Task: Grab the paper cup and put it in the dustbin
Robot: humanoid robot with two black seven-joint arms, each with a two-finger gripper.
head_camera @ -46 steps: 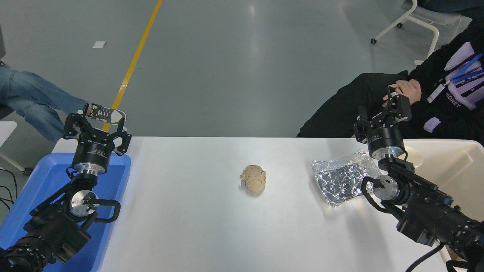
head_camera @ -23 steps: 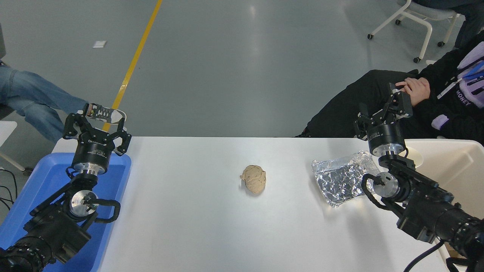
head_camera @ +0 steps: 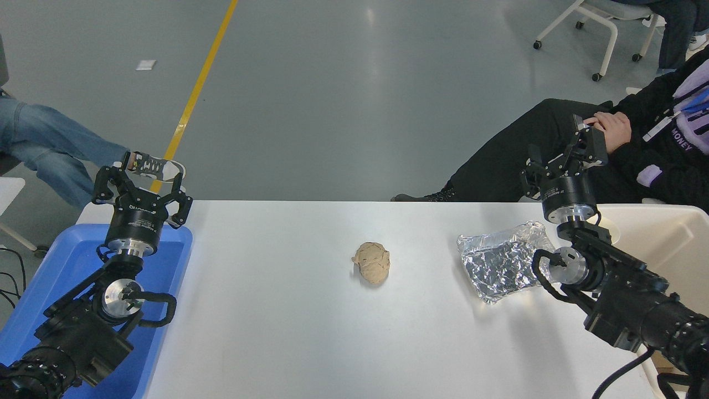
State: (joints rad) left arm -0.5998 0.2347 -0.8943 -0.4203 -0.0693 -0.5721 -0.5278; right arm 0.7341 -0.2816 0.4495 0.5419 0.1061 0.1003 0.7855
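A small part of the cream paper cup (head_camera: 609, 228) shows beside the left end of the beige dustbin (head_camera: 673, 244) at the table's right edge; my right arm hides the rest of it. My right gripper (head_camera: 562, 154) is raised above the table's far edge, just left of the dustbin, open with nothing between its fingers. My left gripper (head_camera: 141, 182) stays parked open at the lower left, over the far end of the blue tray.
A crumpled tan paper ball (head_camera: 371, 262) lies mid-table. Crumpled silver foil (head_camera: 501, 266) sits beside my right arm. A blue tray (head_camera: 66, 266) is at the left edge. A seated person's hand (head_camera: 609, 124) is close behind my right gripper; another person's legs (head_camera: 50, 147) are far left.
My right gripper has drifted slightly right and farther back, staying open. The seated person has shifted right and the chair behind has shifted left. The left arm has not moved.
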